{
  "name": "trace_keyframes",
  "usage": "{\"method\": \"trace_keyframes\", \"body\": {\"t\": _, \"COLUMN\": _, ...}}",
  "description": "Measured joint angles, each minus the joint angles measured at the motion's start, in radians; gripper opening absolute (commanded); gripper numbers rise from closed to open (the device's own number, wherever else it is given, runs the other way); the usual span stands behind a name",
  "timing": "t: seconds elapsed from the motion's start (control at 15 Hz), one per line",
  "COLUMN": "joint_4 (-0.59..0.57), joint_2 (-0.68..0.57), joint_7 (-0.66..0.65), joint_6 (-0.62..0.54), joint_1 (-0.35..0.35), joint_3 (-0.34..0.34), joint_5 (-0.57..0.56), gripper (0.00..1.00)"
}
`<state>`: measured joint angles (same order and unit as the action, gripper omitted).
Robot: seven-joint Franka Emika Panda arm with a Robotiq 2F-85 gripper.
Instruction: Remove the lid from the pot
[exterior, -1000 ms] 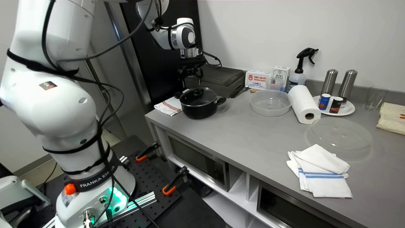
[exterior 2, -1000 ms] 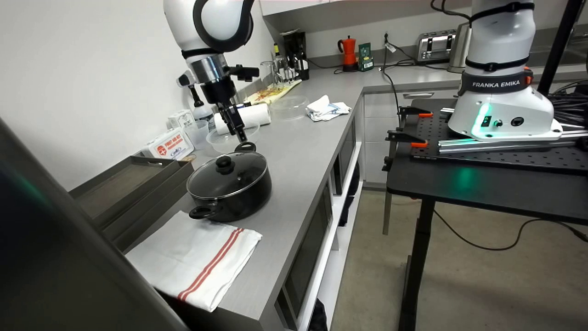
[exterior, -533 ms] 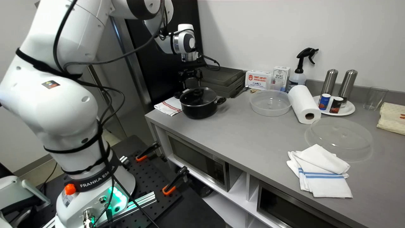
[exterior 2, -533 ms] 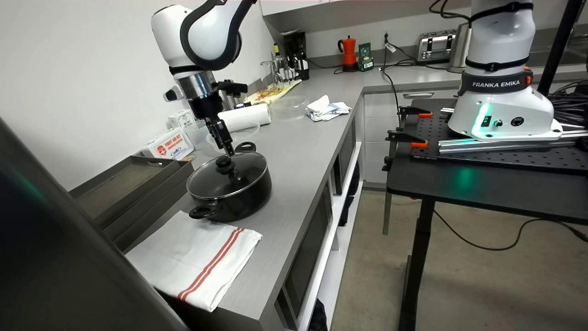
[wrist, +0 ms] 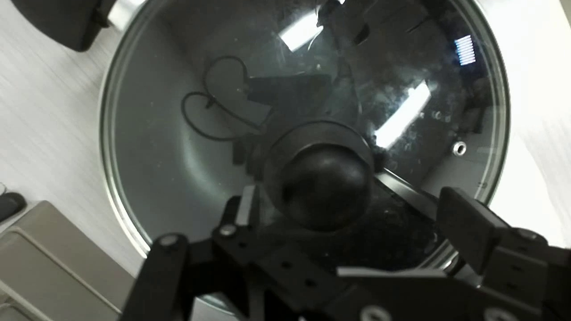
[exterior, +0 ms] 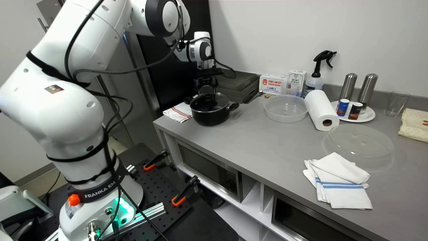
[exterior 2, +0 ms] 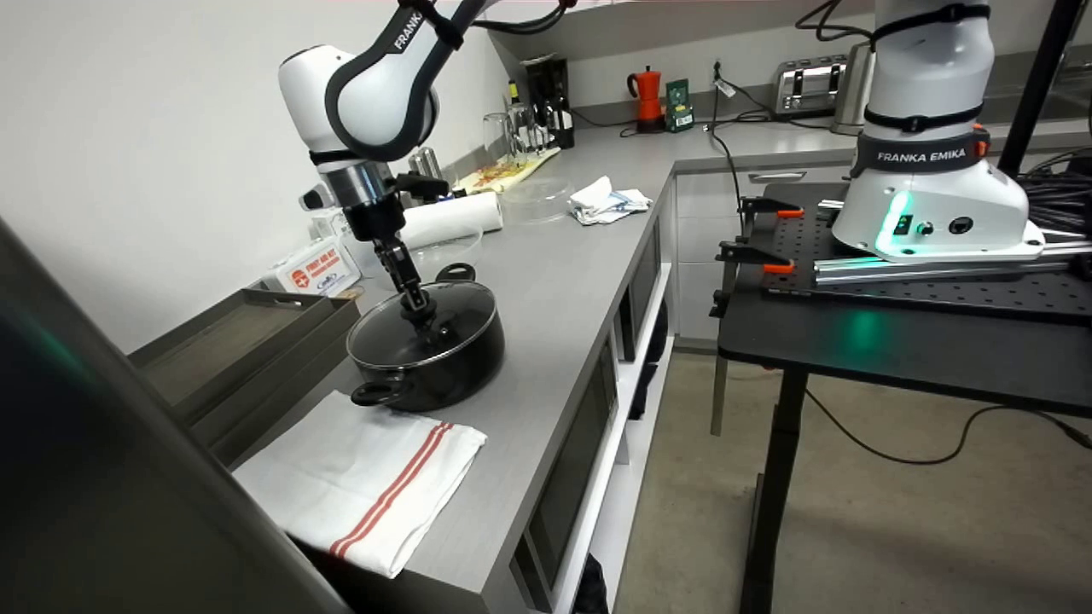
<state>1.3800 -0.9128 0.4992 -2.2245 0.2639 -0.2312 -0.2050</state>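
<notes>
Lid (exterior 2: 456, 315) level on pot (exterior 2: 461, 370), knob (wrist: 328, 189) upward, one handle (exterior 2: 378, 393) toward towel (exterior 2: 358, 482)

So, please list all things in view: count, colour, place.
Pot: 1, black, on counter
Lid: 1, clear, on pot
Striped towels: 2, white, counter
Tray stack: 1, grey, beside pot
Boxes: 2, white, by wall
Spray bottle: 1, black-topped, by wall
Paper roll: 1, white, counter
Tub: 1, clear, counter
Cover: 1, clear, counter
Plate: 1, white, counter
Canisters: 2, blue, black, on plate
Grinders: 2, silver, by canisters
Microwaves: 2, silver-black, under counter
Coffee maker: 1, red, far counter
Others: uncounted, mixed, scattered
Arm: 1, white, over pot
Fingers: 2, black, flanking knob
</notes>
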Motion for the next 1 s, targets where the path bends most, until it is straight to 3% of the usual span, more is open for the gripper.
{"method": "trace_keyframes", "body": {"t": 0.33, "joint_4": -0.079, "joint_2": -0.058, "joint_7": 0.007, "joint_6": 0.026, "joint_1": 0.0, "joint_3": 0.008, "joint_5": 0.0, "gripper": 1.0}}
{"method": "trace_keyframes", "body": {"t": 0.47, "joint_4": -0.098, "joint_2": -0.068, "joint_7": 0.01, "joint_6": 0.034, "joint_1": 0.0, "joint_3": 0.009, "joint_5": 0.0, "gripper": 0.84}}
{"method": "trace_keyframes", "body": {"t": 0.67, "joint_4": -0.118, "joint_2": -0.076, "joint_7": 0.011, "joint_6": 0.042, "joint_1": 0.0, "joint_3": 0.012, "joint_5": 0.0, "gripper": 0.81}}
{"method": "trace_keyframes", "body": {"t": 0.73, "joint_4": -0.124, "joint_2": -0.078, "joint_7": 0.011, "joint_6": 0.045, "joint_1": 0.0, "joint_3": 0.012, "joint_5": 0.0, "gripper": 0.6}}
{"method": "trace_keyframes", "body": {"t": 0.8, "joint_4": -0.127, "joint_2": -0.078, "joint_7": 0.011, "joint_6": 0.048, "joint_1": 0.0, "joint_3": 0.012, "joint_5": 0.0, "gripper": 0.71}}
{"method": "trace_keyframes", "body": {"t": 0.93, "joint_4": -0.131, "joint_2": -0.078, "joint_7": 0.011, "joint_6": 0.051, "joint_1": 0.001, "joint_3": 0.011, "joint_5": 0.0, "gripper": 0.66}}
{"method": "trace_keyframes", "body": {"t": 1.0, "joint_4": -0.133, "joint_2": -0.078, "joint_7": 0.012, "joint_6": 0.052, "joint_1": 0.001, "joint_3": 0.012, "joint_5": 0.0, "gripper": 0.7}}
